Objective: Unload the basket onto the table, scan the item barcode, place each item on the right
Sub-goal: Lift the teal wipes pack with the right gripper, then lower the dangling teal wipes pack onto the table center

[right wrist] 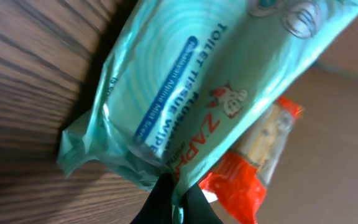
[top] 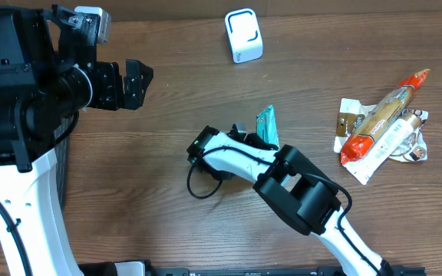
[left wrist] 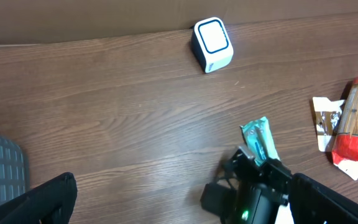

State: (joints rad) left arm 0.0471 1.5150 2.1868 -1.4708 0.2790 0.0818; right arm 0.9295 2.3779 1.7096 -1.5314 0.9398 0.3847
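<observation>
Item: teal wipes packet [top: 268,123], near the middle of the desk [top: 167,115], standing on edge and tilted; not possible to tell whether lifted clear of the wood.
Right fingers [right wrist: 174,199]: closed, pinching one edge of the packet; printed front of the packet filling the right wrist view.
Left fingers [top: 123,83]: wide open, holding nothing, hovering at the left side of the desk, well apart from the packet.
Scanner: white scanner box [top: 243,35] at the far edge of the desk, apart from the packet, with its blue-framed face turned up and forward.
Barcode: not visible in any view; probably on a side turned away from the cameras.
Other goods: red pack [top: 382,115] on a small heap of wrappers at the right, untouched.
Done so far: item picked out and gripped, as judged from the pinch.
Left to do: bring the packet to the scanner box, turn the barcode side toward its face, hold there for the reading.
Progress: early to middle; grasp made, scan itself not yet done.
</observation>
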